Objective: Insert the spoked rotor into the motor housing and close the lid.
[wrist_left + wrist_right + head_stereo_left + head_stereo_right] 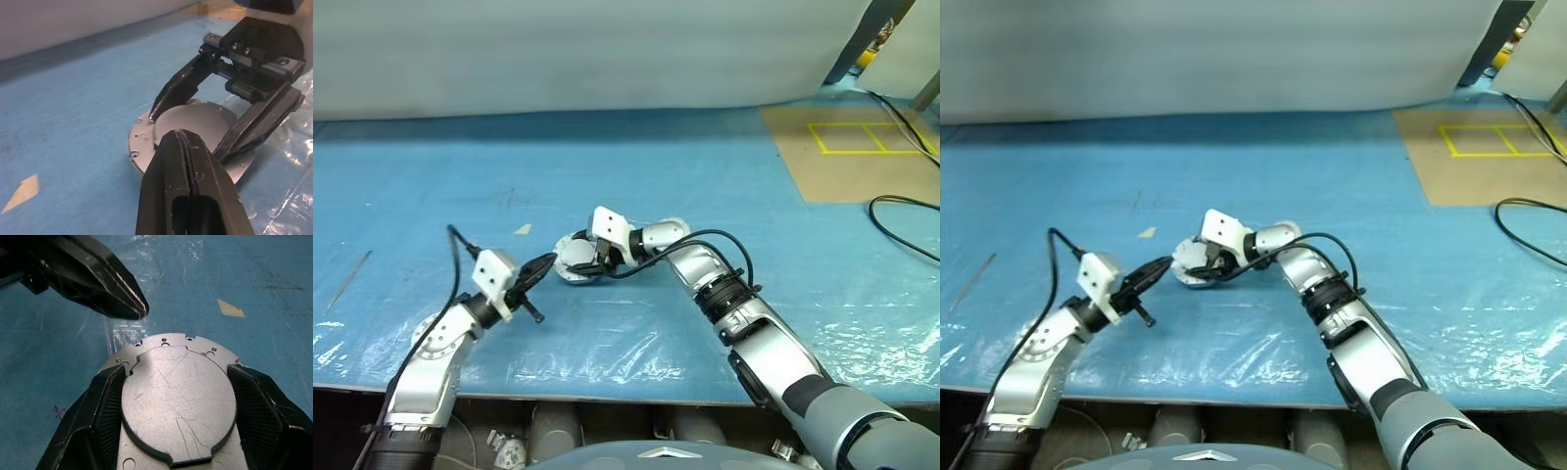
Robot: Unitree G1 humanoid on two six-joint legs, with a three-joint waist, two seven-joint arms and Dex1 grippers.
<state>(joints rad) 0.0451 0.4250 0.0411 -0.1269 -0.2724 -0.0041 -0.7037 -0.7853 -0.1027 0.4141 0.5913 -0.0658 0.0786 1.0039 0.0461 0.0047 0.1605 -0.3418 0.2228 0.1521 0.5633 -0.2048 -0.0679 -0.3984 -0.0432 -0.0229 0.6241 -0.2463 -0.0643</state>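
The motor housing lies on the blue sheet as a round silver body with a holed flange. A flat scratched lid covers its top. My right gripper reaches in from the right and is shut on it, one black finger pressed against each side. In the head views the housing shows at the table's middle. My left gripper is shut, and its joined tip sits just left of the housing, nearly at the rim. The spoked rotor is hidden.
A blue plastic sheet covers the table. A small tan scrap lies behind the left gripper. At the back right is a brown board with yellow tape, and a black cable curls beside it. The table's front edge is close.
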